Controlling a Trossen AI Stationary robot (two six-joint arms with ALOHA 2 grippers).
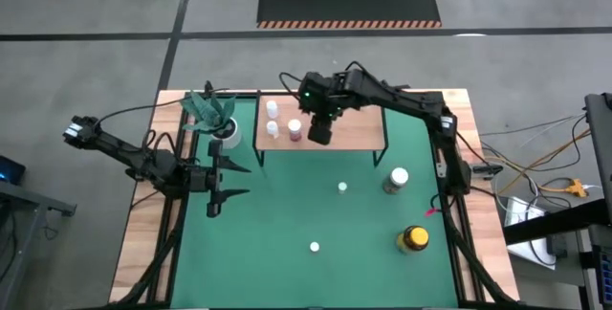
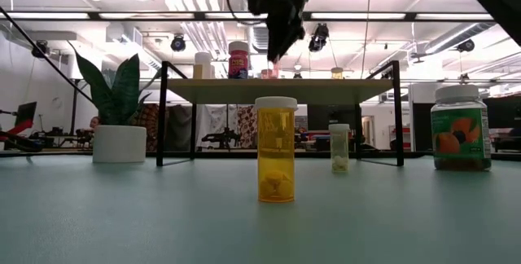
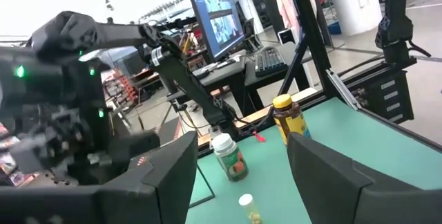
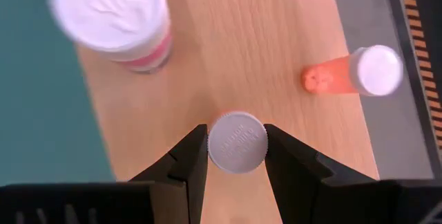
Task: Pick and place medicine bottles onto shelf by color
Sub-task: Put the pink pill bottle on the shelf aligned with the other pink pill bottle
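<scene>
White-capped bottle (image 4: pixel 237 142) pinched at its ribbed cap by the right gripper (image 4: pixel 237 156), above the shelf (image 4: pixel 276 58).
Light, rigid, likely slippery plastic; ribbing aids grip. Left gripper (image 3: pixel 238 172) waits, fingers spread.

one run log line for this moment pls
right gripper: over shelf, fingers closed on white-capped bottle | left gripper: open, waiting over green mat by plant pot | off shelf: yellow jar
</scene>
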